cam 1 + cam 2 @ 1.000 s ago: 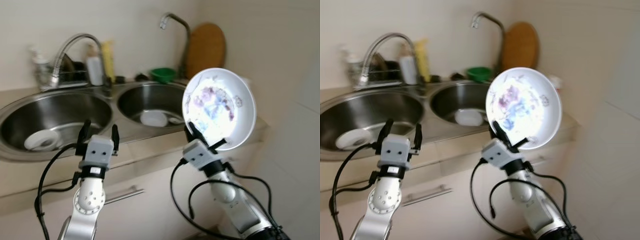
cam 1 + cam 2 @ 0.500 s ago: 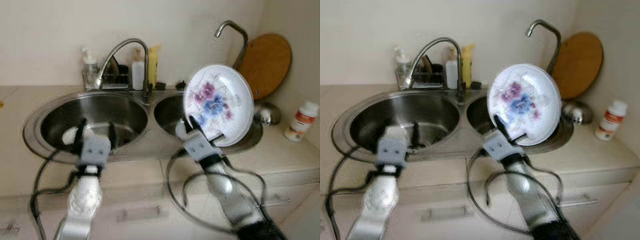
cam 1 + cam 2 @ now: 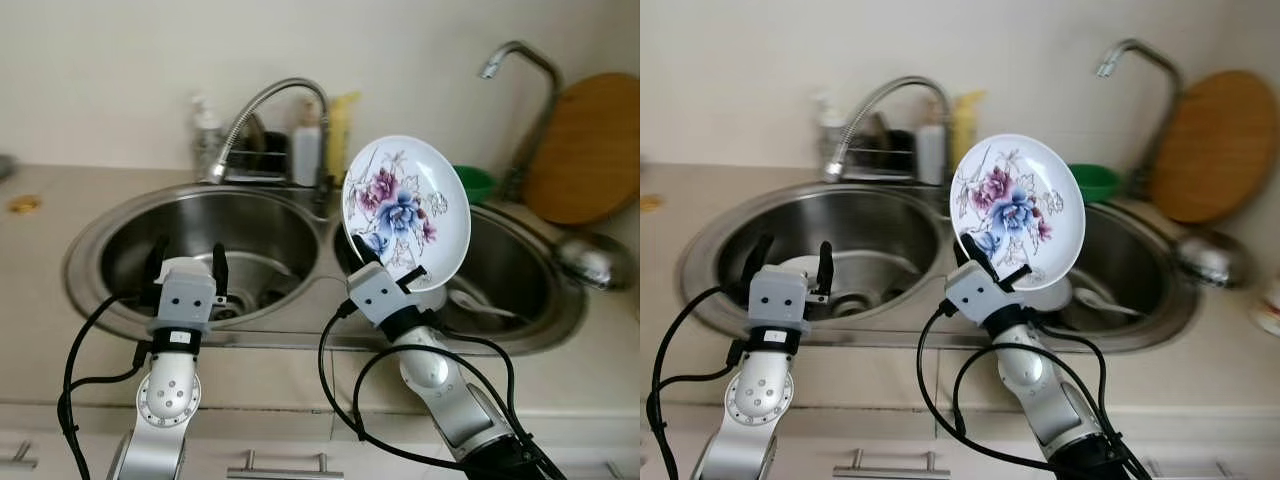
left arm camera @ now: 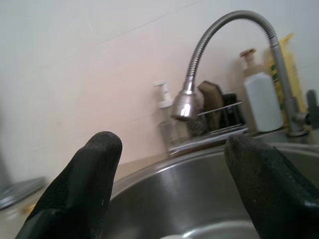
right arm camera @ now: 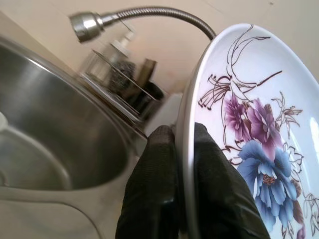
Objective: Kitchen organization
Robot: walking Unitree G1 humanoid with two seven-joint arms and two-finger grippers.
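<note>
Steel double sink spans the table; above its divider the right hand pinches a flowered plate upright by its lower rim. Left hand hovers spread, empty. Lowering slowly should avoid chipping.

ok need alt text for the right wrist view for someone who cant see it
The right gripper pinches the rim of a white plate painted with purple and blue flowers, one black finger on each face, holding it on edge. Behind it lie a steel sink basin, a curved faucet and a blurred wire rack against a pale wall.
</note>
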